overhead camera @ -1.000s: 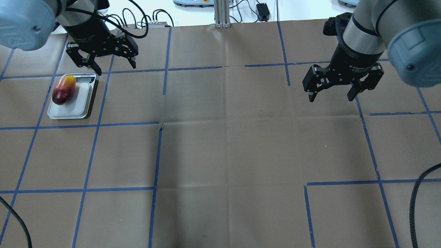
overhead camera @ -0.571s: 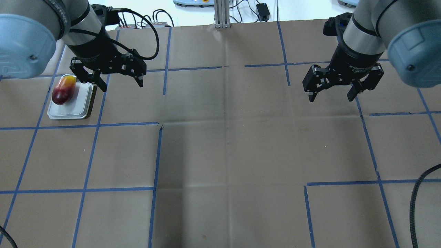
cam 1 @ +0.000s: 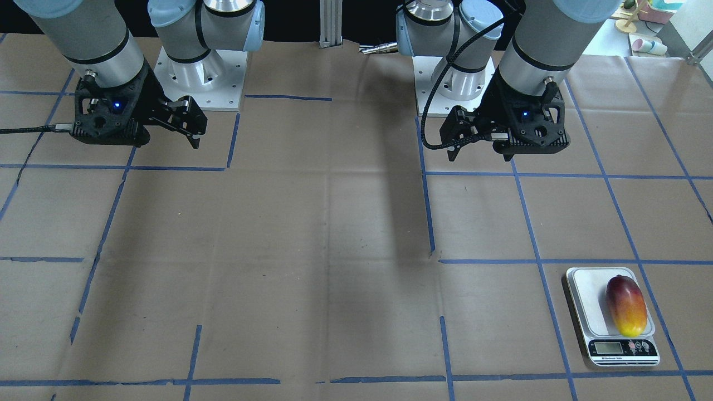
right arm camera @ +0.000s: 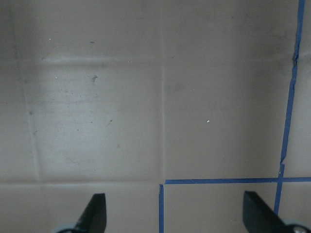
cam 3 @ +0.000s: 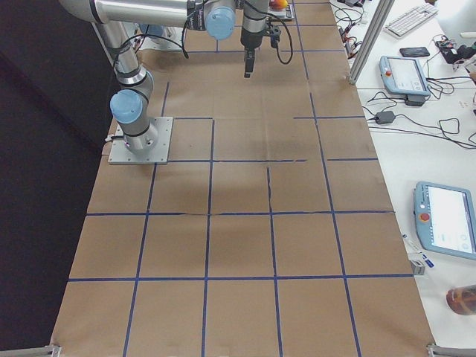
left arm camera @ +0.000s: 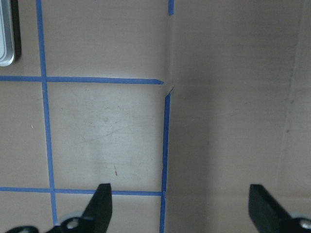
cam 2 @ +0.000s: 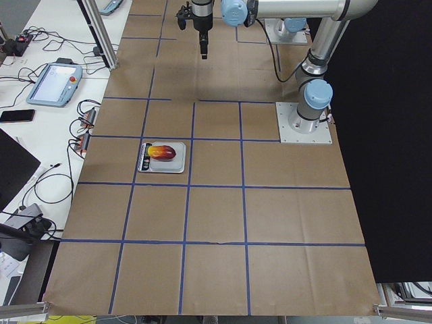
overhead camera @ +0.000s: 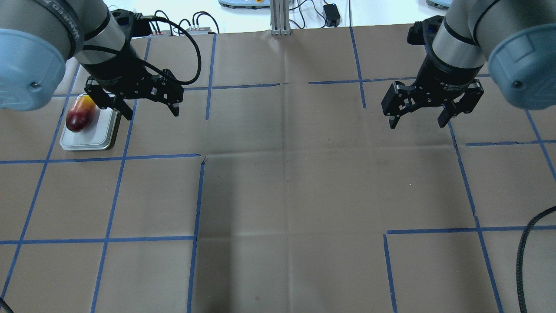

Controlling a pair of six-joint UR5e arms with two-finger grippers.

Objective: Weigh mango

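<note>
The left arm reaches down from the table's left rear, wrist pointing at the surface, and the left gripper [overhead camera: 152, 114] hangs above the brown paper with its jaws spread wide and nothing between them; in the overhead view one finger overlaps the far right corner of the scale [overhead camera: 97, 134]. The right arm comes in from the right rear in a matching downward pose, and the right gripper [overhead camera: 417, 125] hovers with its jaws likewise wide apart and empty. Between the two grippers the table [overhead camera: 286, 182] is bare paper crossed by blue tape lines [overhead camera: 196, 195], and the whole near half lies open as well; a black cable [overhead camera: 523, 256] curls in at the near right edge. The scale sits near the table's left edge, and the mango [overhead camera: 80, 115] lies along the outer side of its platform, red end toward the robot, yellow end by the display [cam 1: 607, 347], whose reading is too small to make out.
</note>
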